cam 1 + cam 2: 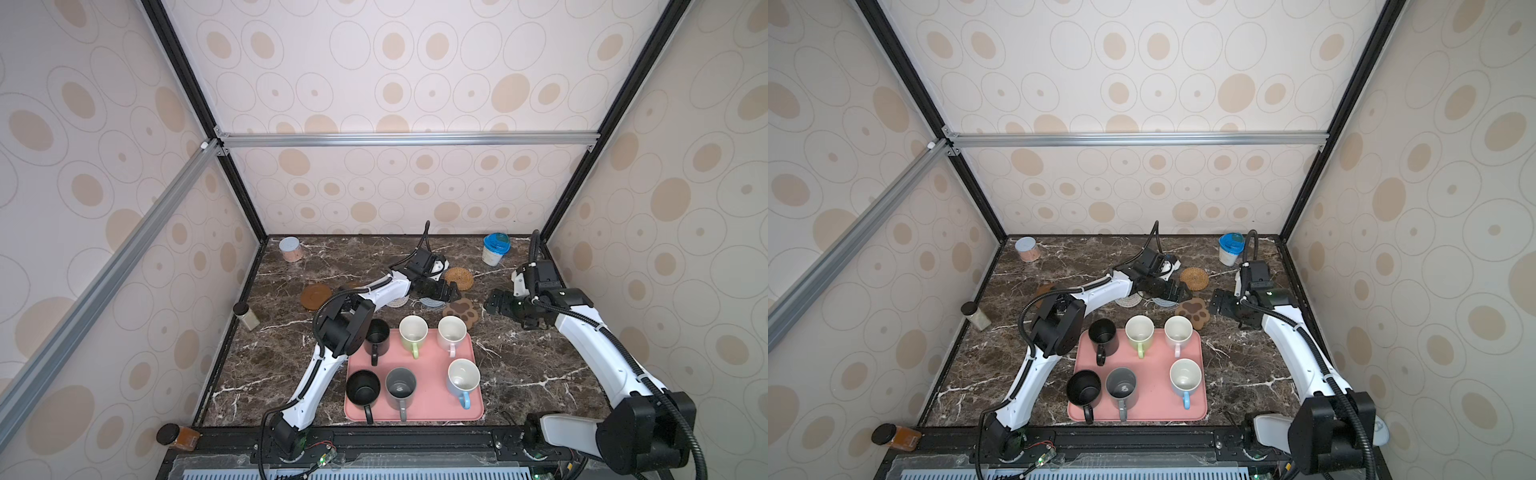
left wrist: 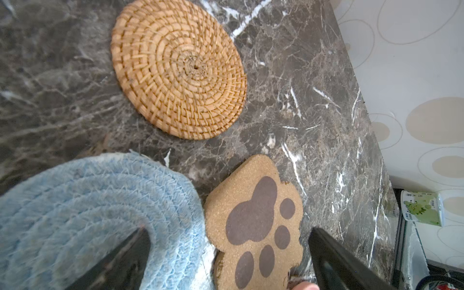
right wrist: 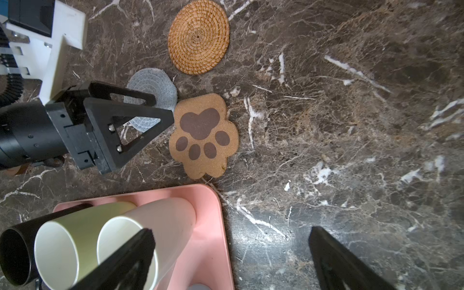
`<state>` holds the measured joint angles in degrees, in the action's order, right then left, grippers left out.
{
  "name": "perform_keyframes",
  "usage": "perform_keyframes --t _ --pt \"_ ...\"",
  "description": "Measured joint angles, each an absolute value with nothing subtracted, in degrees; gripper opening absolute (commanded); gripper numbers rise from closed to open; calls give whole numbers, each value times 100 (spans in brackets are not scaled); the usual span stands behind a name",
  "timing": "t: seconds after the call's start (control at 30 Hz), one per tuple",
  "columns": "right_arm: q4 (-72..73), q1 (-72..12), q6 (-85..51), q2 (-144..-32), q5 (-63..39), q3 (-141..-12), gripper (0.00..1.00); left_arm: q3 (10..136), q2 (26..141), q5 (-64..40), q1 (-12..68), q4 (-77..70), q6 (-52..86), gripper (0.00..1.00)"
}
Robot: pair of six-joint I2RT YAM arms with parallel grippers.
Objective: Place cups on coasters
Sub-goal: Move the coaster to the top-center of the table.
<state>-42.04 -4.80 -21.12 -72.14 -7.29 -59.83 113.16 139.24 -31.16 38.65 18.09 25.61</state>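
Both top views have the pink tray (image 1: 428, 399) placed nearest the robot's base, with all six cups (image 1: 413, 332) stood upright on it and none yet set on a coaster. The cups are packed closely, so a neighbour could be knocked when one is lifted.

Beyond the tray, the right fingers (image 3: 336, 258) are spread wide and empty over bare counter (image 3: 351, 125). The left fingers (image 3: 140, 111), likewise spread and empty, are held close above the blue-grey coaster (image 2: 100, 200) and paw coaster (image 2: 253, 221), which lie just beside each other. Either mat could be dragged askew.

Farther back, the rattan coaster (image 2: 178, 67) is set apart.
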Motion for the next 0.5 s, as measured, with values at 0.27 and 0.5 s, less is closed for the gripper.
perform_keyframes --t 0.27,0.5 --pt "-4233 -480 -1953 -7223 -762 -6429 100 12016 13922 -2689 3872 2506 2390 100" --pt "-4230 -480 -1874 -7308 -926 -6790 100 12307 13603 -2486 3846 2499 2222 100"
